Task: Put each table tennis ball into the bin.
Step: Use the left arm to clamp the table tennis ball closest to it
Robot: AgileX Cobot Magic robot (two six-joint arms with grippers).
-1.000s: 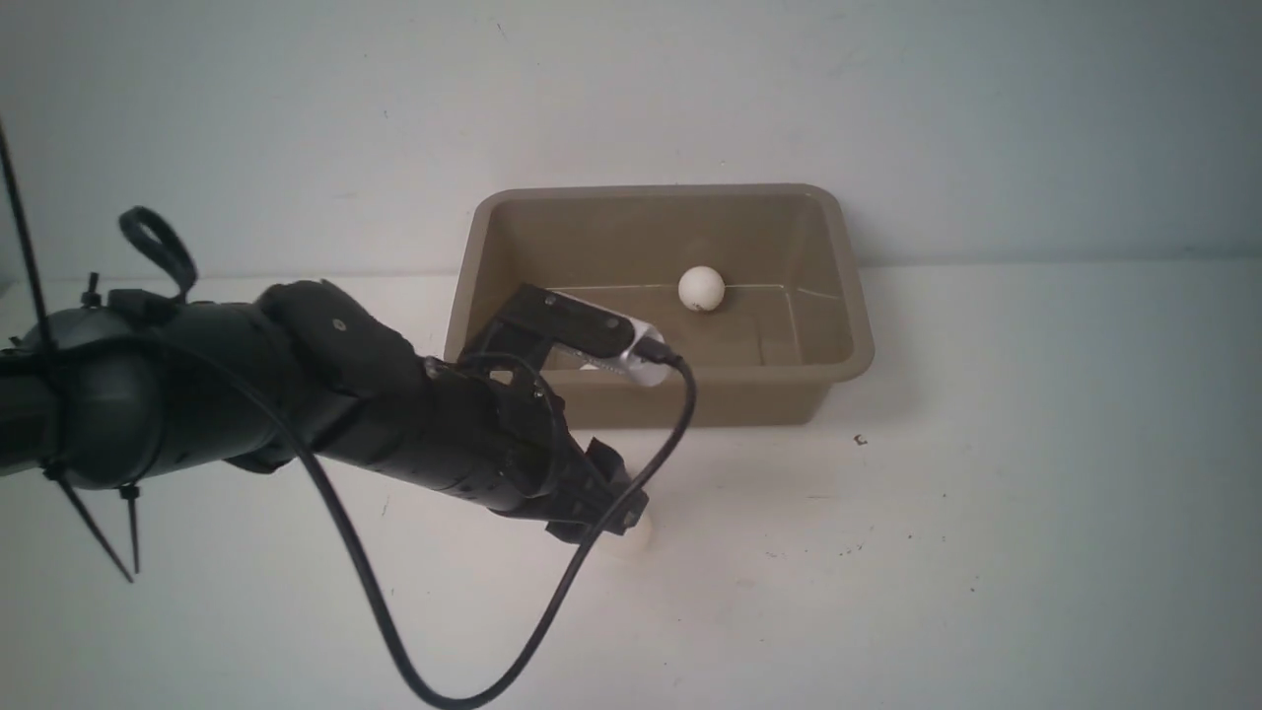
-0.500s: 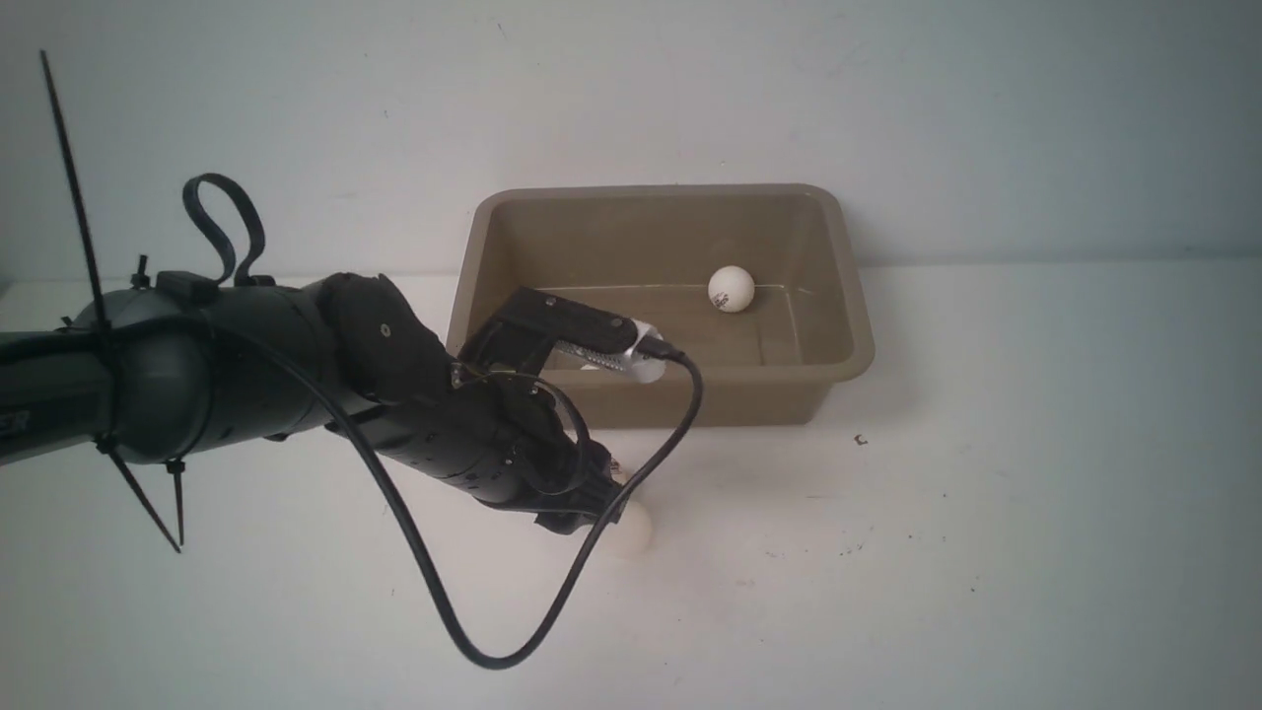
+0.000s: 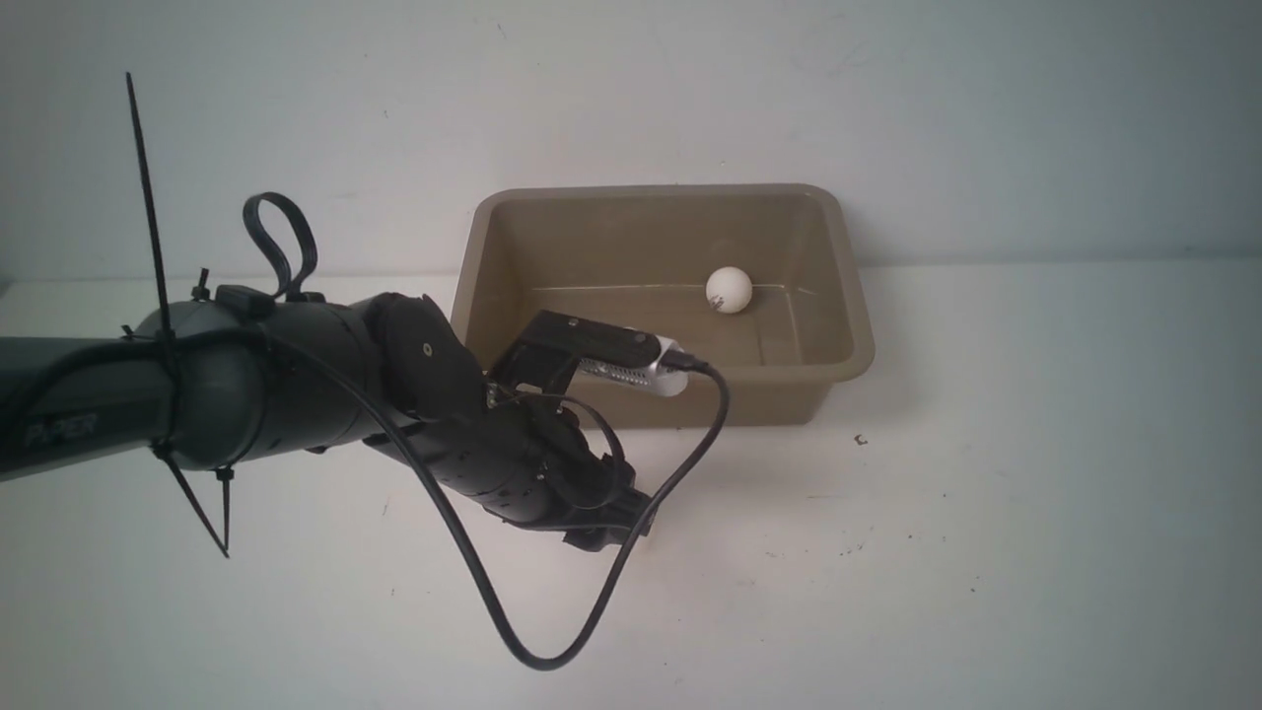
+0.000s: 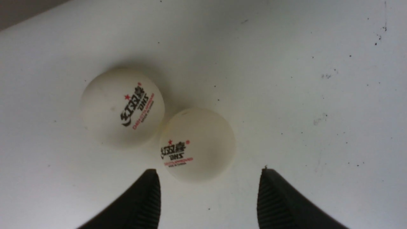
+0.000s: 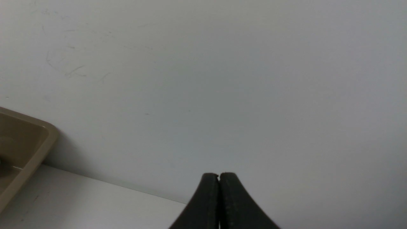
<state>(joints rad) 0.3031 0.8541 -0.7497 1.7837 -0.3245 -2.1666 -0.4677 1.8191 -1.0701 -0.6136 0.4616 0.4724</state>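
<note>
— While you are guiding the left arm down, which ball is lying closest to the jaws?

— You are looking at two small matte white round plastic balls with dark and red printed logos, touching each other on the white, lightly speckled tabletop (image 4: pixel 318 95). The nearer ball (image 4: pixel 197 144) is sitting just ahead of the left gripper (image 4: pixel 209 173), toward one finger rather than centred in the gap. The second ball (image 4: pixel 122 108) is leaning against its far side, off to one side of the approach line.

— How are the jaws standing?

— You are holding them spread wide, with the ribbed black pads (image 4: pixel 155 197) gripping nothing. Being round, the ball is giving you no long axis, so I judge that only centring is counting here. A light, smooth shell may be rolling off if one pad is touching first, and it may be nudging its neighbour.

— And the other arm?

— Your right gripper (image 5: pixel 219 178) is keeping its jaws pressed together and empty, facing the pale wall (image 5: pixel 222 79), so the left is nearer. A third ball (image 3: pixel 729 290) is resting inside the taupe glossy plastic bin (image 3: pixel 749 399) with rounded corners, beyond the left wrist.
</note>
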